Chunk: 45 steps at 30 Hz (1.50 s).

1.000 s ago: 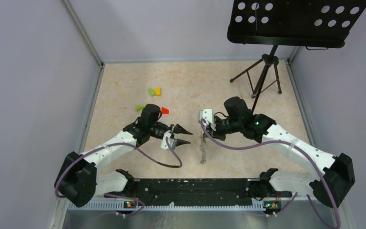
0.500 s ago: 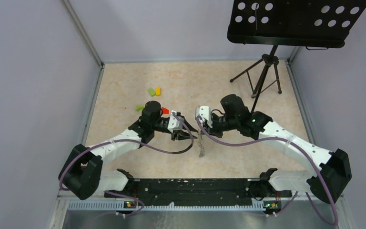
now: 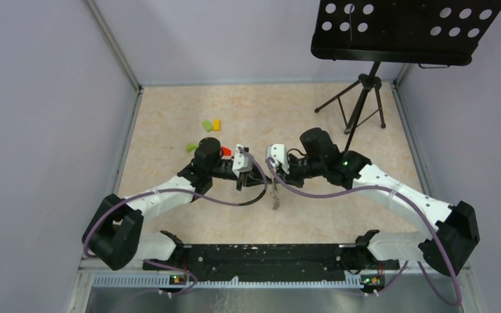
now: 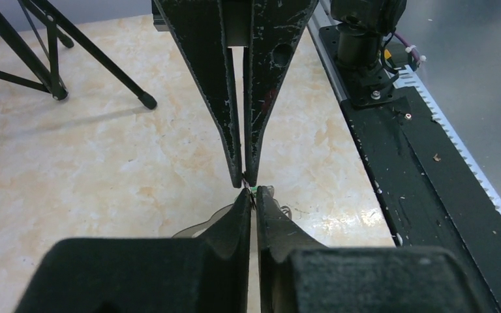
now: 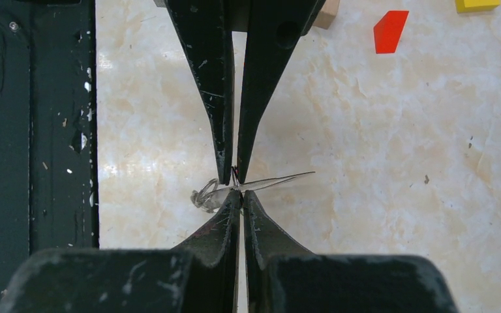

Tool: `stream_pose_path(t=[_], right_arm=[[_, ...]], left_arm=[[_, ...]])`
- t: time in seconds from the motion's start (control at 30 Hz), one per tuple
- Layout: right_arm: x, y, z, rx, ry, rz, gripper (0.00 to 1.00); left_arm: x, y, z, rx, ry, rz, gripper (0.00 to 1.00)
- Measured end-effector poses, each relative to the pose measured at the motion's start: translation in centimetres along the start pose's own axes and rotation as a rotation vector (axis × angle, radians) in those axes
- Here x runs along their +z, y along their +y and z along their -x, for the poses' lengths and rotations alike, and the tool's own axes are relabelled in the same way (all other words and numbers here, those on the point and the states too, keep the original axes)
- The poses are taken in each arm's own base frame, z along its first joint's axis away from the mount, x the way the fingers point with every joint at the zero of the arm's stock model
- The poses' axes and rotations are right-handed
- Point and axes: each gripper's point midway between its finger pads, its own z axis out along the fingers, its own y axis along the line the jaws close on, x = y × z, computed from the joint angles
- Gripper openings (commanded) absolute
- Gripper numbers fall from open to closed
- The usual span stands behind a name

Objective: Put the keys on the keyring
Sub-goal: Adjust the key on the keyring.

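Threading is in hand: the right gripper [image 5: 238, 194] is pinched shut on one bunch of small silver-grey metal keys [image 5: 207, 195], too tangled to count, midway between the two arms. The left gripper [image 4: 251, 194], fingers narrowed almost together, meets it tip to tip; I cannot tell whether it grips. Next, I judge, the single thin dark oval keyring [image 5: 280, 178], seemingly the fine line beside the tips, must be parted for one key's hole.

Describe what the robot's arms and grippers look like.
The left arm and the right arm have white link shells, black joints and black bases, with a purple cable along each. The left gripper and the right gripper each have two black tapered fingers flecked with white scuffs. A green light shows on the right arm.
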Motion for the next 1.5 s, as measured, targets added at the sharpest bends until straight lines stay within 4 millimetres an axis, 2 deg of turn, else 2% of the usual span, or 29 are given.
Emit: stream_pose_path(t=[0.07,0.2,0.3,0.6,0.67,0.97,1.13,1.3,1.5], right_arm=[[0.0,0.1,0.1,-0.001,0.003,0.002,0.0],[0.0,-0.1,0.1,0.0,0.007,0.0,0.0],[0.0,-0.1,0.1,0.0,0.007,-0.001,0.0],[0.0,-0.1,0.1,0.006,0.009,-0.003,0.0],[0.0,-0.1,0.1,0.007,0.009,-0.003,0.0],[0.0,0.0,0.0,0.012,0.013,-0.001,0.0],[-0.1,-0.2,0.3,0.022,0.006,-0.011,0.12],[-0.5,-0.8,1.3,0.016,-0.027,-0.033,0.29],[-1.7,-1.4,2.3,0.017,-0.08,-0.059,0.32]], left_arm=[[0.0,0.1,0.0,-0.001,0.0,0.004,0.08],[0.0,0.2,-0.2,-0.005,0.003,0.009,0.2],[0.1,0.2,-0.2,-0.009,0.004,0.012,0.21],[0.1,0.3,-0.5,-0.019,0.009,0.011,0.08],[0.1,0.3,-0.6,-0.023,0.011,0.011,0.0],[0.2,0.3,-0.8,-0.043,0.013,0.012,0.0],[0.1,0.3,-0.2,-0.074,-0.005,0.012,0.0],[-0.1,0.4,1.0,-0.106,-0.046,0.004,0.0],[-0.3,0.2,2.7,-0.113,-0.101,-0.014,0.0]])
